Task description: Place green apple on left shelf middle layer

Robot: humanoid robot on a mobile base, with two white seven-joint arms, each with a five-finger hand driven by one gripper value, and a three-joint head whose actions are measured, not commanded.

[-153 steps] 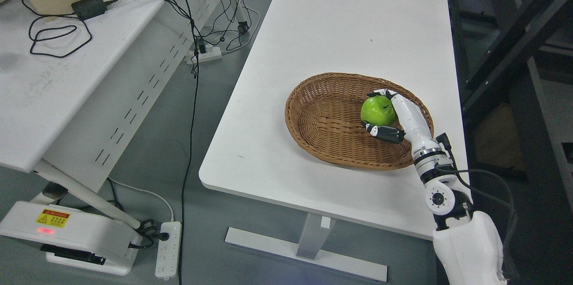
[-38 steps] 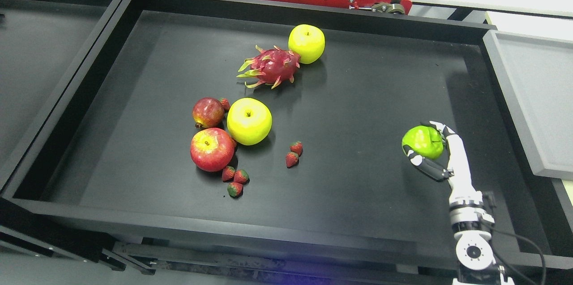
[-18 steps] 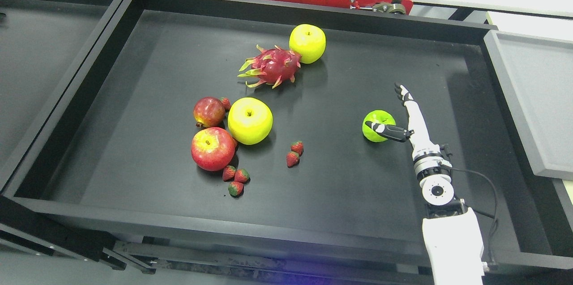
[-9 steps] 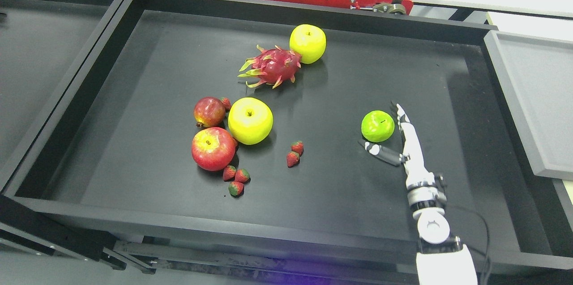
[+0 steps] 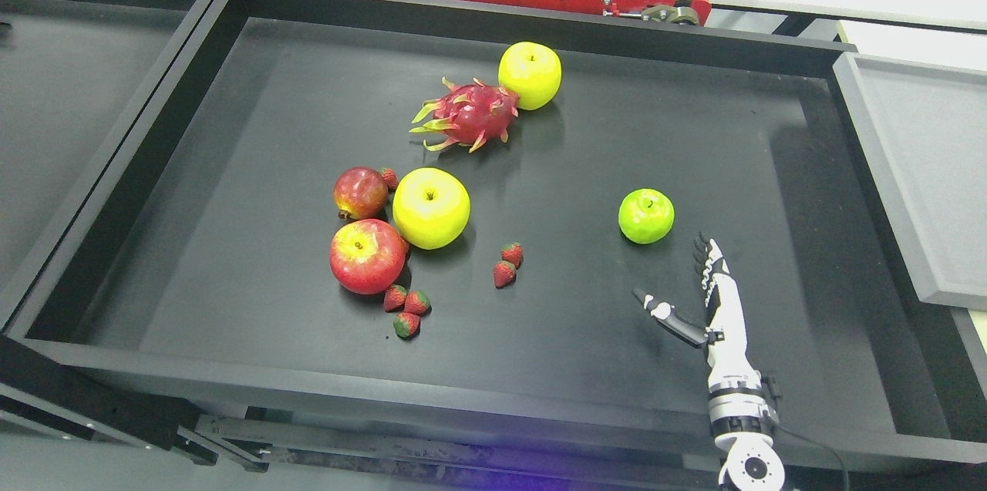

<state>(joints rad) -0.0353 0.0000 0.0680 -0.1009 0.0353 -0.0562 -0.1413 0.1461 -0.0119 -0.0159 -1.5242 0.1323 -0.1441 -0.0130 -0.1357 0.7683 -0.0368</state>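
Black shelf tray (image 5: 231,368) is carrying mixed fruit; the apple (image 5: 646,216) is sitting upright at three o'clock from its middle. Right hand (image 5: 694,298) is hovering at the apple's five o'clock, fingers spread, holding nothing, apart from it.

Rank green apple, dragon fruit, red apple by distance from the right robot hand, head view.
From the right robot hand, open at lower right:
1. green apple, just up-left of it
2. dragon fruit, back centre
3. red apple, far left
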